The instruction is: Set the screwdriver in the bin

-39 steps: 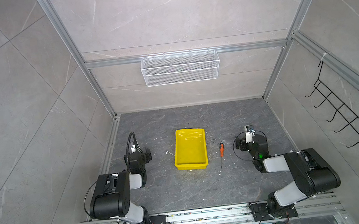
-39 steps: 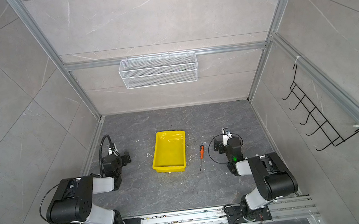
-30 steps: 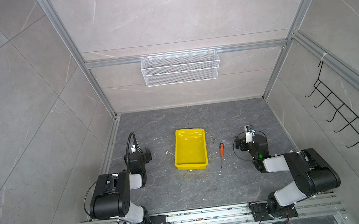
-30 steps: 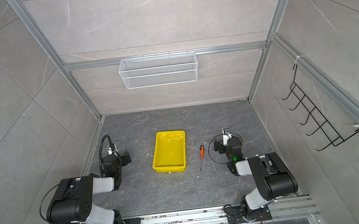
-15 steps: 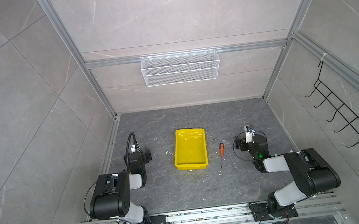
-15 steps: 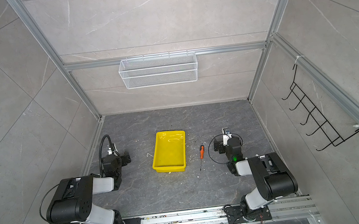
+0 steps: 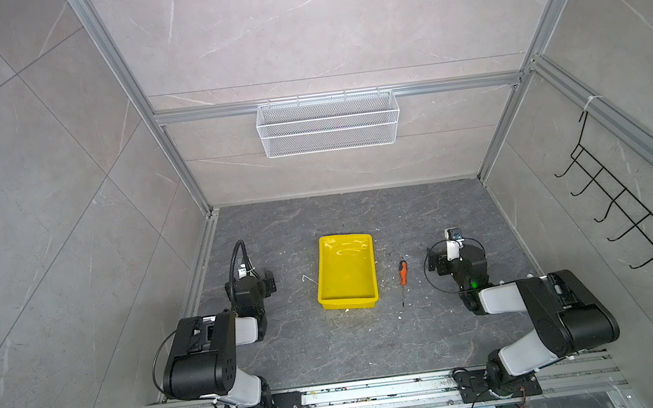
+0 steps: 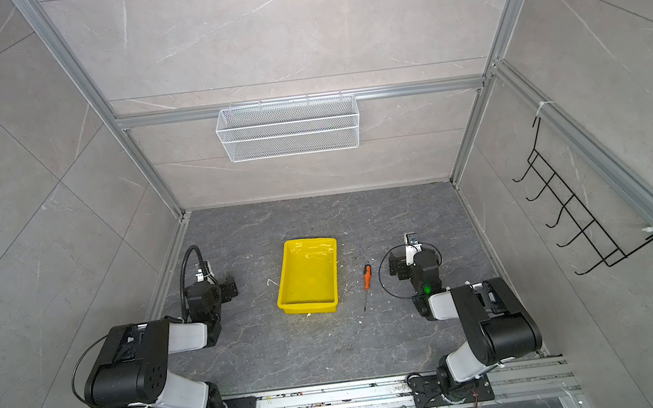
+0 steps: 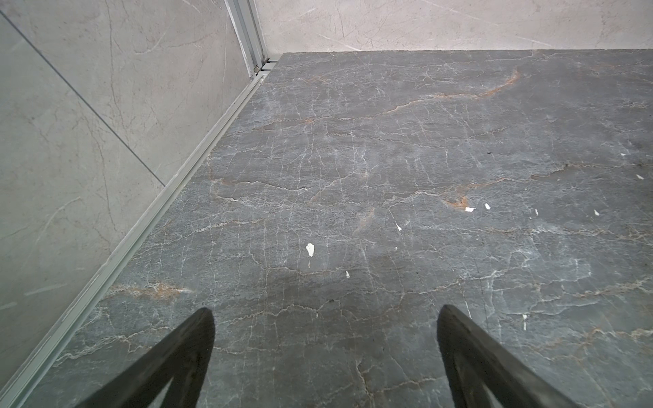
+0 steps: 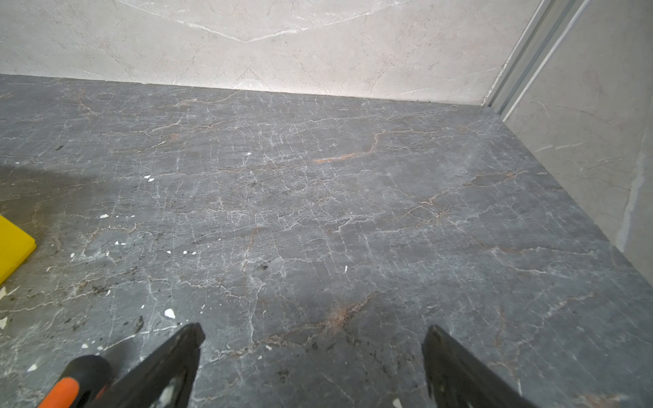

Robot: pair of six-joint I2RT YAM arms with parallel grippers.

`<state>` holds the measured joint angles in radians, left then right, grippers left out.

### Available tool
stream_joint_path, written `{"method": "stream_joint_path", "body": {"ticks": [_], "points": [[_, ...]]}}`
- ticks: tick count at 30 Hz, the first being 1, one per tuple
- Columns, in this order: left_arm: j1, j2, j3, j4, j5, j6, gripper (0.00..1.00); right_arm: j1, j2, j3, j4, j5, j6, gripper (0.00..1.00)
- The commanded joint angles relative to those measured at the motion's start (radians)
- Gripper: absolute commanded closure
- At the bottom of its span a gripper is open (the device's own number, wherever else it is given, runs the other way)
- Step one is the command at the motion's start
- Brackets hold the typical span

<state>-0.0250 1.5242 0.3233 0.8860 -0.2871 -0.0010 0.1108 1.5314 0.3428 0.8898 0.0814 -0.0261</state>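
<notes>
The screwdriver (image 7: 403, 271) (image 8: 366, 273), orange-handled with a black cap, lies on the dark stone floor just right of the bin, shaft pointing toward the front. The bin (image 7: 346, 278) (image 8: 308, 276) is a bright yellow tray with nothing in it, at the middle of the floor. My right gripper (image 10: 313, 330) stands open low over the floor, right of the screwdriver. In the right wrist view the screwdriver's handle (image 10: 67, 385) shows just outside one finger (image 10: 169, 367), and a bin corner (image 10: 12, 243) sits at the picture's edge. My left gripper (image 9: 325, 310) is open over bare floor, left of the bin.
A white wire mesh basket (image 7: 328, 123) hangs on the back wall. A black hook rack (image 7: 626, 204) is mounted on the right wall. Small white flecks (image 9: 310, 249) are scattered on the floor. Aluminium frame rails run along the walls and the front edge.
</notes>
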Motion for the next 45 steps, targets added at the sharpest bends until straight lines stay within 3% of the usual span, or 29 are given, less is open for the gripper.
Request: {"method": "stream_joint_path", "body": {"ticks": [1,17,29,33,37,42,45], "points": [[0.007,-0.018,0.009,0.025,-0.008,-0.016,0.0,0.0,-0.011,0.015,0.0,-0.009,0.009,0.01],[0.007,-0.018,0.009,0.025,-0.007,-0.016,0.0,0.013,-0.022,-0.002,0.017,-0.011,-0.012,0.01],[0.007,-0.018,0.01,0.026,-0.007,-0.015,0.0,0.068,-0.036,-0.113,0.206,0.009,-0.069,0.01],[0.007,-0.018,0.01,0.025,-0.007,-0.016,0.0,0.082,-0.012,-0.207,0.405,-0.062,-0.113,0.01],[0.007,-0.018,0.01,0.025,-0.007,-0.016,0.0,0.087,-0.019,-0.216,0.43,-0.073,-0.126,0.01],[0.01,-0.018,0.012,0.022,0.0,-0.017,0.0,0.14,-0.258,-0.188,0.173,-0.03,-0.164,0.01],[0.011,-0.02,0.009,0.021,0.0,-0.016,0.0,0.15,-0.474,-0.207,0.121,-0.023,-0.136,0.01]]}}
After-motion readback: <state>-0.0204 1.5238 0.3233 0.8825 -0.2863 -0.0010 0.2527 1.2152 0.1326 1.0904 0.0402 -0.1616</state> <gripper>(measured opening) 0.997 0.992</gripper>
